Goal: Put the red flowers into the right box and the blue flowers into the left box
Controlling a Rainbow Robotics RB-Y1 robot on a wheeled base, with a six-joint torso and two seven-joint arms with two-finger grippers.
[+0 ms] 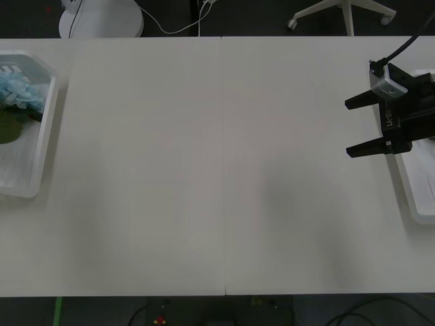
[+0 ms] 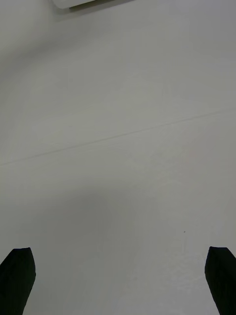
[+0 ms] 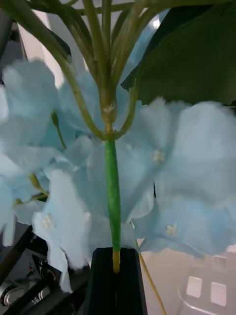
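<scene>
Because its black fingers are clenched on a green stem, the left pincer [image 3: 116,283] carries a blue flower [image 3: 147,162] bound for the left box [image 1: 41,146], already holding blue blooms, while the right pincer [image 1: 360,125] hovers released beside the right box [image 1: 418,204] over the desk [image 1: 217,170].

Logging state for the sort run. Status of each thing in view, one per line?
left box: at the table's left edge, holding blue flowers
blue flowers: lying in the left box; one stem pinched in the left end effector
left end effector: shut on a blue flower stem
right end effector: open, empty, over bare table beside the right box
right box: at the table's right edge, contents hidden
</scene>
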